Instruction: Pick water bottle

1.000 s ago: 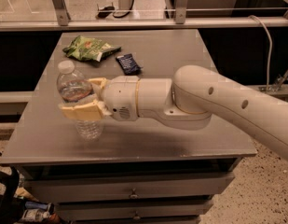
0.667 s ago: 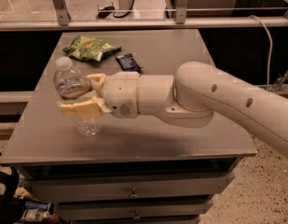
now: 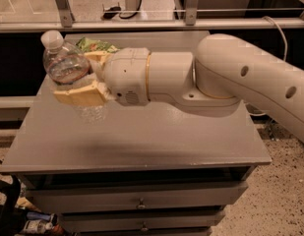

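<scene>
The tool [image 3: 75,77] grips the water bottle [image 3: 63,63] from both sides. Its near tan finger [image 3: 82,93] crosses the bottle's middle and hides that strip, while the far finger is mostly hidden behind the bottle. Below the near finger the bottle's lower part is a pale blur, but its base is clear of the surface [image 3: 141,141]. Just right of the bottle's neck, a green snack bag [image 3: 95,45] shows only as a sliver, the rest hidden behind the tool's wrist. Far right of the bottle, the arm [image 3: 250,77] is cut off by the edge. Below-left of the bottle, floor clutter [image 3: 36,225] is too small to identify.
</scene>
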You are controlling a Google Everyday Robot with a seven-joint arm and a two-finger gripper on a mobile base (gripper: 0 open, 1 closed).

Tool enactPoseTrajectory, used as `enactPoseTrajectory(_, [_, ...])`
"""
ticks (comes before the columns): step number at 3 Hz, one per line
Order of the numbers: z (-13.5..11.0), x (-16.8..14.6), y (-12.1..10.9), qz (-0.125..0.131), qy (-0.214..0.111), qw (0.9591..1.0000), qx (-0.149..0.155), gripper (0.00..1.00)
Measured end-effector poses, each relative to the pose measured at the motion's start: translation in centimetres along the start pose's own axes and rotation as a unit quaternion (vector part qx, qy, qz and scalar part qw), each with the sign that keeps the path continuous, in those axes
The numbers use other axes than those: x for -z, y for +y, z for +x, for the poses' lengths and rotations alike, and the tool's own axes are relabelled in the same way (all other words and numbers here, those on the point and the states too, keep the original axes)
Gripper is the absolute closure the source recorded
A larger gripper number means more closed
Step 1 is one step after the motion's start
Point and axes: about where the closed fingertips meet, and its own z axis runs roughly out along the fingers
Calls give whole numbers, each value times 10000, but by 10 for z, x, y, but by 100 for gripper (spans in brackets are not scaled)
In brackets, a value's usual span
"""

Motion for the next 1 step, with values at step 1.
enactPoseTrajectory(1, [-18, 1, -2, 5, 9, 9998, 210, 100])
